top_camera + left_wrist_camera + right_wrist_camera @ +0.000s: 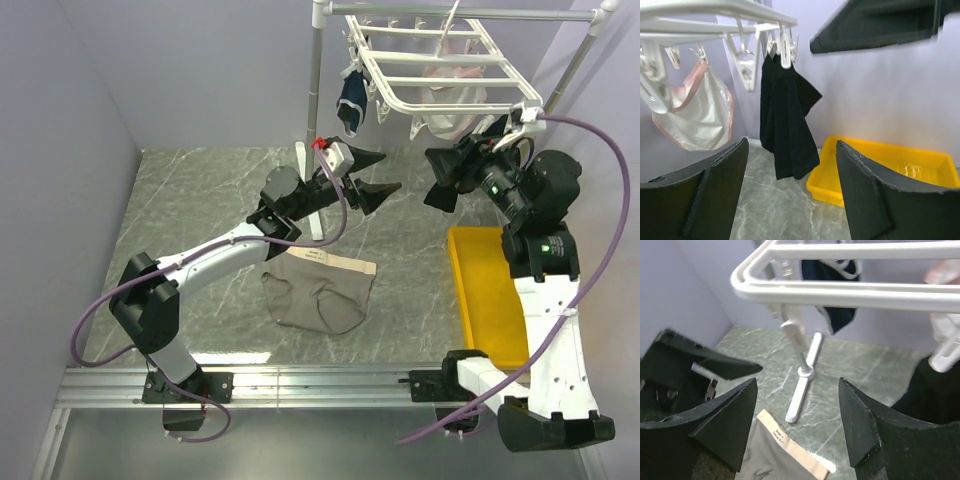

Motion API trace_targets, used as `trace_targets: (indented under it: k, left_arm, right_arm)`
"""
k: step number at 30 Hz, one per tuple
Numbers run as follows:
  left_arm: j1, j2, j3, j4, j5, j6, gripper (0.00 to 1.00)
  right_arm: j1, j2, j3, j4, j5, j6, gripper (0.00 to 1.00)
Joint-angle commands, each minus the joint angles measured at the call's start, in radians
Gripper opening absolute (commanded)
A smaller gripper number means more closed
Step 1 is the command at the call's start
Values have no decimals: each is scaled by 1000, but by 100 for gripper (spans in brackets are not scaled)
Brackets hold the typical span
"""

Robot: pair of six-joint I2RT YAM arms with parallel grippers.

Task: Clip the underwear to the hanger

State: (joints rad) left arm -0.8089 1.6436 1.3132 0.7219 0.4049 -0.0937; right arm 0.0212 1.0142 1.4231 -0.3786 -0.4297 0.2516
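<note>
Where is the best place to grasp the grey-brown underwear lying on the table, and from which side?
Probably the beige waistband of the underwear, pinched from above near one end. It lies flat along the garment's far edge, looks thicker than the body fabric, and is uncovered.

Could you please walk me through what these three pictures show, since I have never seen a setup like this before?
These are two robot arms bolted at the near edge of a marble-patterned table, each ending in a two-finger gripper. The overhead picture looks down from above and behind them. The other two come from small cameras on each wrist, so the dark wedges at the bottom are that arm's own fingers.

The left gripper and right gripper are both raised, open and holding nothing. The taupe underwear lies flat on the table, not yet clipped. Above hangs the white hanger with dangling clips; navy briefs, a pale pink-trimmed garment and a black garment already hang from it. A yellow tray sits at the right.
</note>
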Motion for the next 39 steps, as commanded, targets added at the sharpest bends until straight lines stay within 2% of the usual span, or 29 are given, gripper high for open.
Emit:
trace_targets:
  k: [1, 6, 9, 18, 22, 26, 33, 39]
  left_arm:
    - [5, -45, 58, 91, 18, -98, 73]
    - [-1, -39, 75, 33, 64, -104, 72]
    - [-18, -12, 96, -7, -3, -41, 74]
    - [-35, 94, 179, 37, -130, 74, 72]
    - [-35, 154, 245, 33, -176, 118, 72]
    - [-36, 191, 285, 45, -198, 141, 72]
    - [-36, 234, 346, 66, -242, 178, 71]
    - [-39, 260, 388, 57, -284, 206, 70]
  right_arm:
    - [-4, -52, -102, 277, -119, -44, 73]
    - [-6, 3, -84, 366, -173, -89, 73]
    - [-4, 20, -61, 377, -170, -89, 72]
    - [5, 89, 2, 377, -181, -89, 61]
    - [17, 124, 34, 363, -185, -113, 60]
    - [23, 150, 53, 349, -187, -135, 58]
    - [36, 172, 63, 334, -190, -133, 49]
    - [52, 158, 43, 326, -188, -126, 47]
